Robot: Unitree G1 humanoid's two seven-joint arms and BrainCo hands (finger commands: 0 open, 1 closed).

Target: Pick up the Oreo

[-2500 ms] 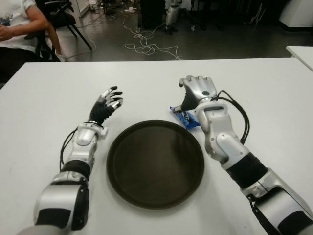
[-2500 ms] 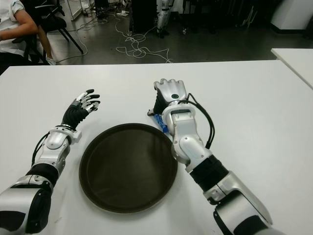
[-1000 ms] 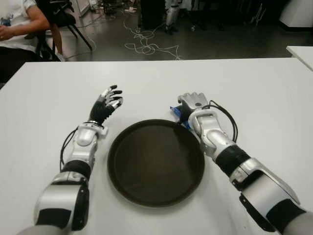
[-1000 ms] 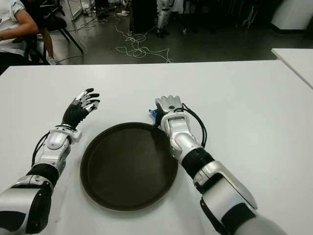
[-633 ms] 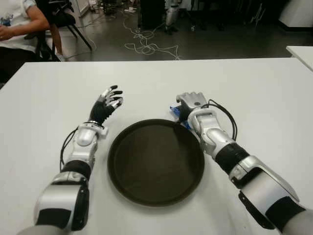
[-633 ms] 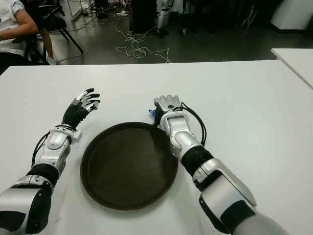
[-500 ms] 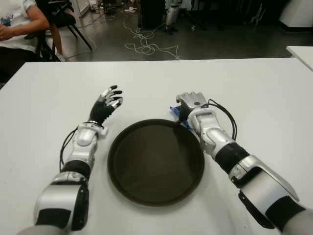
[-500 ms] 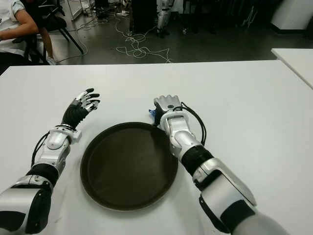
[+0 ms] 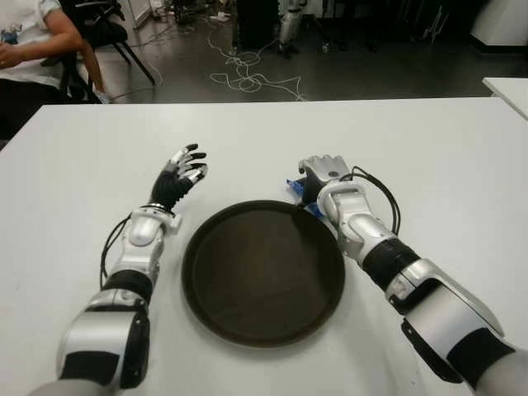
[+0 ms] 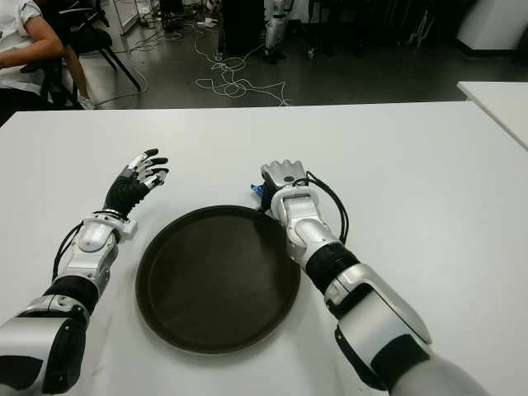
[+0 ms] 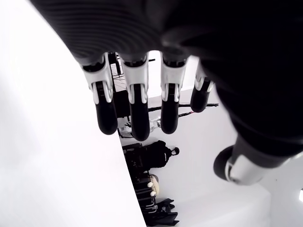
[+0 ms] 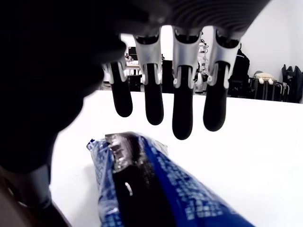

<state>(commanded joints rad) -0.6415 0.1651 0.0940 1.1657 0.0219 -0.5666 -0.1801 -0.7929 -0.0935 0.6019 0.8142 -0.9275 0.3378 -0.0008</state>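
Note:
The Oreo (image 12: 151,189) is a blue packet lying flat on the white table (image 9: 429,165), just beyond the far right rim of the round dark tray (image 9: 256,280). Only a blue corner of the Oreo (image 9: 293,186) shows in the eye views, under my right hand (image 9: 324,172). That hand hovers directly over the packet, palm down. In the right wrist view its fingertips (image 12: 182,123) hang straight above the wrapper, apart from it, holding nothing. My left hand (image 9: 183,169) is held up with fingers spread, left of the tray, also holding nothing.
A person (image 9: 25,41) sits on a chair past the table's far left corner. Cables (image 9: 247,78) lie on the floor beyond the far edge. The corner of a second white table (image 9: 507,87) shows at the right.
Since 2.5 s ago my right hand has come down and back over the Oreo, the forearm dropping low beside the tray. It has barely moved in the last half second. The left hand stayed still.

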